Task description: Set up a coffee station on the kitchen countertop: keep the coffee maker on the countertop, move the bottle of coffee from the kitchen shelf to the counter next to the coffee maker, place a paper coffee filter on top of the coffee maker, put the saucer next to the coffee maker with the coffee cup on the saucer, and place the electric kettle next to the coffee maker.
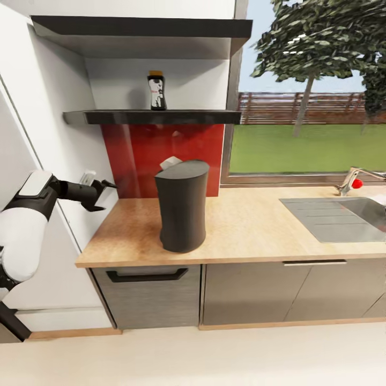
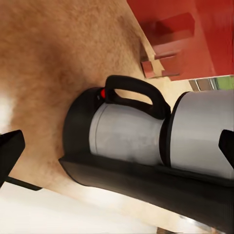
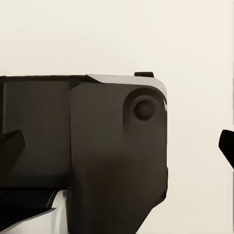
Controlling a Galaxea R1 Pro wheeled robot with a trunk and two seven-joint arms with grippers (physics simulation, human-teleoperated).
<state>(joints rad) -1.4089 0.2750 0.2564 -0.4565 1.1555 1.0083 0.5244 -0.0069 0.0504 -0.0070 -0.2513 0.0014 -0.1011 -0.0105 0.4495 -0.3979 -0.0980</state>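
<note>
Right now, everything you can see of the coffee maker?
The coffee maker is a tall matte dark-grey machine with a curved back and slanted flat top, standing upright on the wood-grain countertop before the red backsplash. A pale crinkled paper filter peeks above its top edge. The left wrist view shows its silver-grey carafe with a black handle seated in the base.

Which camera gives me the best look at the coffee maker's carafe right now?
The left wrist view: the carafe shows close up with its black handle, seated in the coffee maker. The head view shows the coffee maker's curved back, hiding the carafe. The right wrist view faces a dark robot part.
</note>
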